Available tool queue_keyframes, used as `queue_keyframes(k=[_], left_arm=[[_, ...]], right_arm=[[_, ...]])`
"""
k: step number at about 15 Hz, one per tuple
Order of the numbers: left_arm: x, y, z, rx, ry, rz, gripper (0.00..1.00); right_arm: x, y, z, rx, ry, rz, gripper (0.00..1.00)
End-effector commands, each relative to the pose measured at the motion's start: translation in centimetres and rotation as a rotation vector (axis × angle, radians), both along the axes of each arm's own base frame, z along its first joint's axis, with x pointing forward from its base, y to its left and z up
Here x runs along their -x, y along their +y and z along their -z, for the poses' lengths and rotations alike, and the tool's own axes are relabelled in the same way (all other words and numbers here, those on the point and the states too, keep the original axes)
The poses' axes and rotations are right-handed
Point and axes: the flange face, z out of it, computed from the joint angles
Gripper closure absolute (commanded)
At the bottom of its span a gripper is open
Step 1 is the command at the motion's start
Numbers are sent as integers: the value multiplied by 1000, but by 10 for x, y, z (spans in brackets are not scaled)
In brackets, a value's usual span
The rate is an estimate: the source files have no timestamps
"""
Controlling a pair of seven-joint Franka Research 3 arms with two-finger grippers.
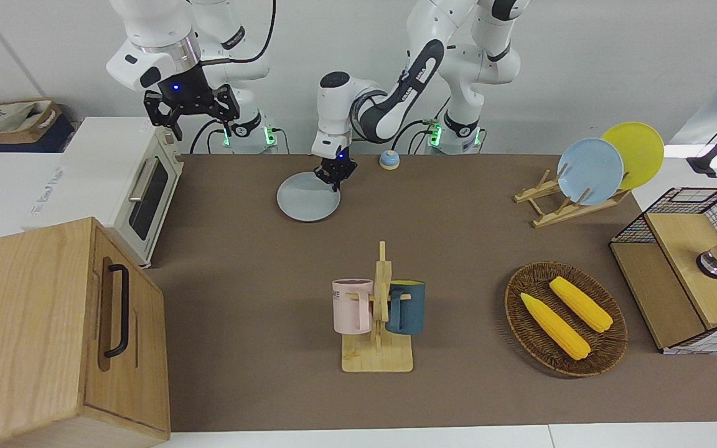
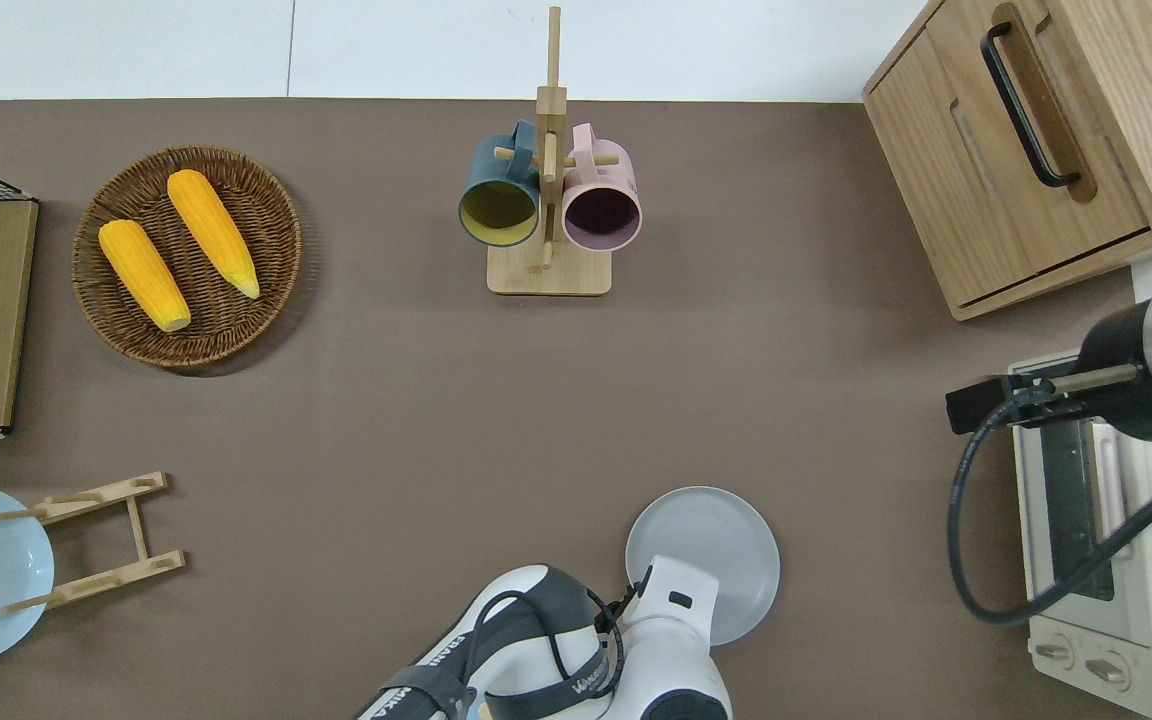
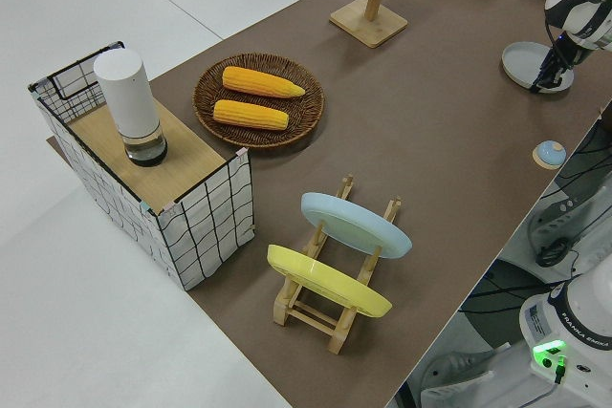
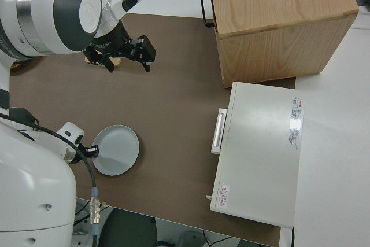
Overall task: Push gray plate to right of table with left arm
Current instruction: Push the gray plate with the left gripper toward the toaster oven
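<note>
The gray plate [image 1: 307, 198] lies flat on the brown table [image 1: 458, 249], near the edge closest to the robots; it also shows in the overhead view [image 2: 714, 550]. My left gripper [image 1: 335, 180] points down, shut, its tips at the plate's rim on the side toward the left arm's end. In the overhead view the left arm's wrist [image 2: 674, 612] hides the fingers and part of the plate. The left side view shows the gripper [image 3: 549, 77] at the plate [image 3: 531, 62]. My right gripper [image 1: 190, 116] is open, empty and parked.
A white toaster oven [image 1: 137, 196] and a wooden cabinet [image 1: 53, 330] stand at the right arm's end. A mug rack [image 1: 378, 317] stands mid-table. A small blue knob [image 1: 388, 160] sits by the robots' edge. A corn basket [image 1: 565, 318] and a plate rack [image 1: 567, 205] stand at the left arm's end.
</note>
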Motion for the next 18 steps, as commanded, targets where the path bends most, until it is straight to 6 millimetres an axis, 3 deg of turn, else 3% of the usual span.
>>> queue_keyframes(k=[1,9,10,11,13,16,18], left_arm=[[-6,-32,23,-18,41,-17,1000],[-7,-34,23,-19,29,-20,1000],[-8,-33,23,-19,29,-20,934],[-8,-34,22,-18,28,-20,749],[-9,-34,21,-18,24,-11,544],[-14,-33,18,-34,14,-9,4],[-20,-32,14,-48,10,-18,2]], right_arm=[[3,-2,-4,-9,5,6,17],[3,-3,-4,-9,3,6,17],[3,-3,-4,-9,3,6,17],[3,-2,-4,-9,3,6,17],[3,-2,-4,-9,3,6,17],[3,-2,-4,-9,3,6,17],[3,-2,-4,-9,3,4,17]])
